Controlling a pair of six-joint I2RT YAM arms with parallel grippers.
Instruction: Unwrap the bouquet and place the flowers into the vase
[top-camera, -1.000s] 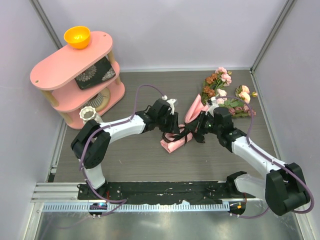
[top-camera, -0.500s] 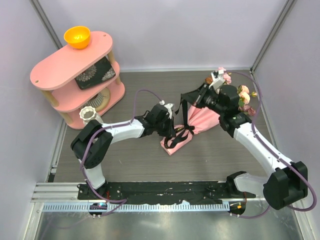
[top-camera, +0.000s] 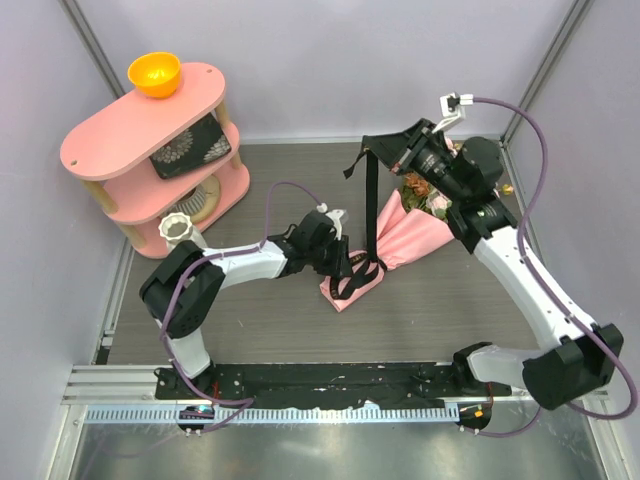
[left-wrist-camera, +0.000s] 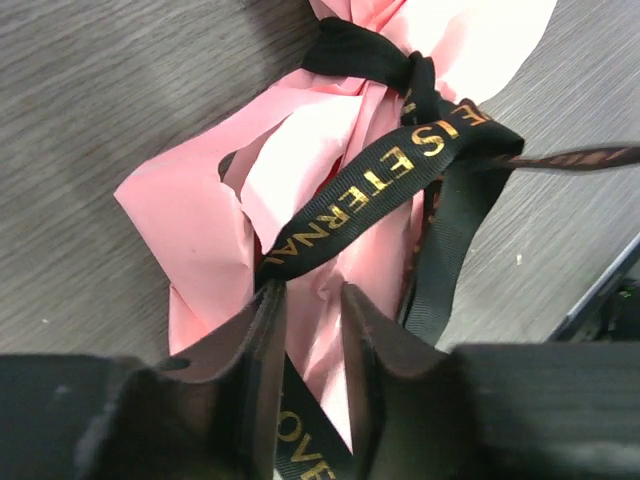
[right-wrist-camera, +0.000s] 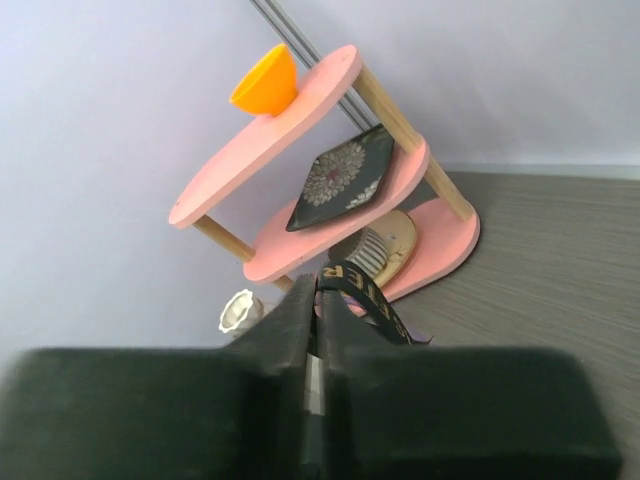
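Holding ribbon (top-camera: 371, 205) taut toward 12 o'clock, right fingers (right-wrist-camera: 285, 335) pinching it; we should pull slowly, bouquet (top-camera: 405, 235) pinned by left fingers (left-wrist-camera: 255, 350), narrowly apart, grip unclear

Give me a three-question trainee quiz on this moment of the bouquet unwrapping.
1. True or false: the right pincer is shut on the black ribbon.
2. Where does the vase stand? A: on the top tier of the pink shelf. B: on the table beside that shelf. C: inside the paper wrap.
3. What sits on the shelf's top tier?

Key: 1 true; 2 B; 3 the orange bowl.
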